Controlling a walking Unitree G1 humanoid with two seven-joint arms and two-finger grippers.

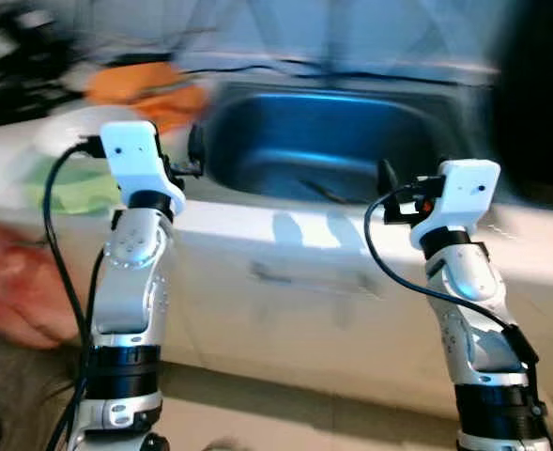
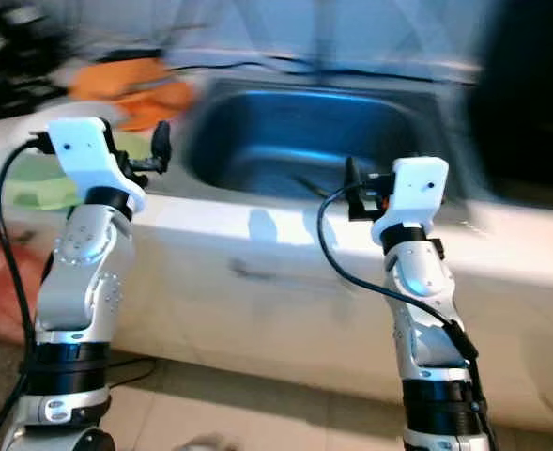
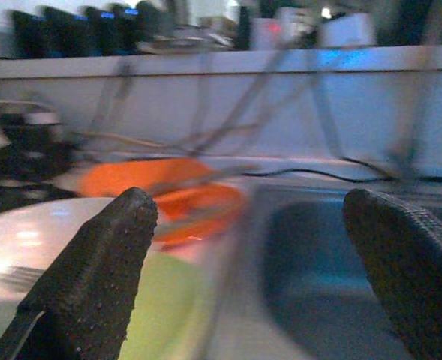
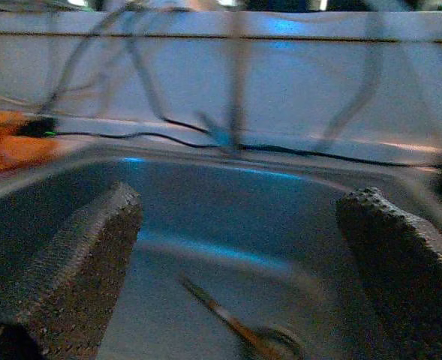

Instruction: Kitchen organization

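A black cable (image 4: 205,139) runs along the white backsplash (image 4: 281,82).

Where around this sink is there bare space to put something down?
The sink basin is mostly bare, apart from one thin utensil on its floor. The white counter strip along the sink's front edge is free. Left of the sink it is crowded: an orange item and a green item.

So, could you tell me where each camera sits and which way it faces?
Left eye: head, looking down at the sink; both arms raised, left gripper, right gripper.
Right eye: the same scene, shifted slightly.
Left wrist: along open fingers toward the green plate and orange item.
Right wrist: along open fingers into the basin, at a utensil.
Shared: the sink.
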